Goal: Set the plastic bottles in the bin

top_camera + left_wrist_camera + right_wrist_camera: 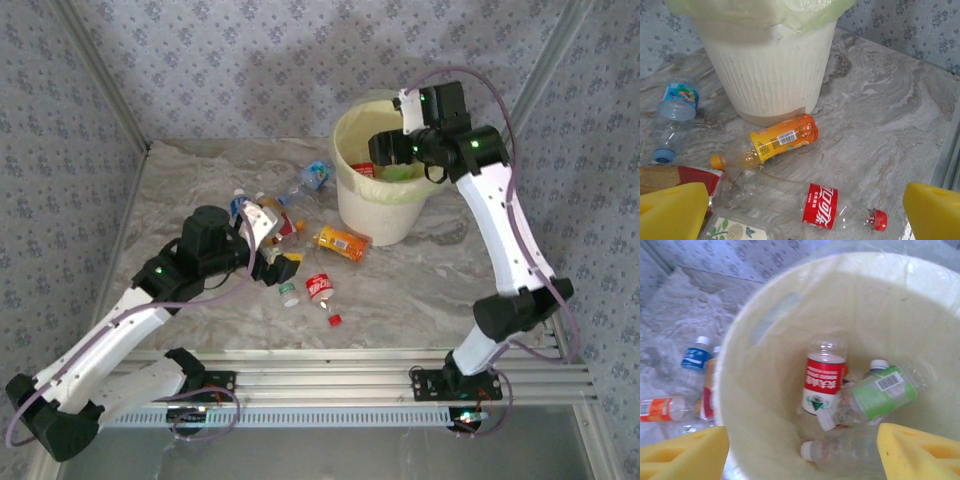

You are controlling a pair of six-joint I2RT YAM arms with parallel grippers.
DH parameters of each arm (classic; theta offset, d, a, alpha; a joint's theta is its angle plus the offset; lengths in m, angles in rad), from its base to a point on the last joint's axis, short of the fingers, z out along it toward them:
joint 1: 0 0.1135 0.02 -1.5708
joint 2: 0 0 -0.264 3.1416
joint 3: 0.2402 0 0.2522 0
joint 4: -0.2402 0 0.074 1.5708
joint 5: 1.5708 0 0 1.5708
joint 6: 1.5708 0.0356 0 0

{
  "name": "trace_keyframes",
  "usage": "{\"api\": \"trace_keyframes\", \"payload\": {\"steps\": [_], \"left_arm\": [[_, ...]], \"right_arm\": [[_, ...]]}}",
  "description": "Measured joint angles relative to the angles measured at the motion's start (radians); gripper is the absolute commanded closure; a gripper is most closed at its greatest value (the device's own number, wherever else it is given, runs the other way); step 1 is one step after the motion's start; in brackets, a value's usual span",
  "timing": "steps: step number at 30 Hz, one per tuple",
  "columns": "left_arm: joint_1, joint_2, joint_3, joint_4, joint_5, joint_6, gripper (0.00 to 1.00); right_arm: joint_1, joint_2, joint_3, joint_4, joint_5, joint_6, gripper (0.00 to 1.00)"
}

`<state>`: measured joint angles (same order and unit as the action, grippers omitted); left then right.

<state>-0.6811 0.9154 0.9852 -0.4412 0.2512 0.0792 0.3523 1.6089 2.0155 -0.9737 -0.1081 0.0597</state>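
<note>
The bin, white with a pale yellow-green liner, stands at the back right. My right gripper hangs open over its mouth, holding nothing. Inside the bin lie a red-and-white-labelled bottle, a green-labelled one and a clear one with a white cap. My left gripper is open high over a pile of bottles left of the bin. Below its yellow pads lies a clear red-labelled bottle with a red cap. An orange-labelled bottle rests just beyond it, near the bin's base.
A blue-labelled bottle lies left of the bin, with more bottles behind the pile. The red-capped bottle sits on the marble table. A metal frame rail runs along the near edge, and patterned walls enclose the table.
</note>
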Motion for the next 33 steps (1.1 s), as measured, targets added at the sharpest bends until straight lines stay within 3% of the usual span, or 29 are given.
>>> {"api": "trace_keyframes", "payload": {"steps": [8,16,23,33], "left_arm": [[0.0,-0.103,0.033,-0.167,-0.02,-0.001,0.0],[0.0,-0.217,0.012,-0.307,-0.076,-0.035,0.0],[0.0,-0.234,-0.052,-0.339,-0.053,-0.087,0.01],[0.0,-0.327,-0.156,-0.349,-0.027,-0.172,0.0]], "right_arm": [[0.171,-0.153,-0.174,0.065,-0.002,0.056,0.26],[0.381,-0.151,-0.354,0.175,0.02,0.15,0.26],[0.494,-0.028,-0.444,0.279,0.068,0.282,0.22],[0.605,0.211,-0.436,0.329,0.105,0.363,0.2]]}}
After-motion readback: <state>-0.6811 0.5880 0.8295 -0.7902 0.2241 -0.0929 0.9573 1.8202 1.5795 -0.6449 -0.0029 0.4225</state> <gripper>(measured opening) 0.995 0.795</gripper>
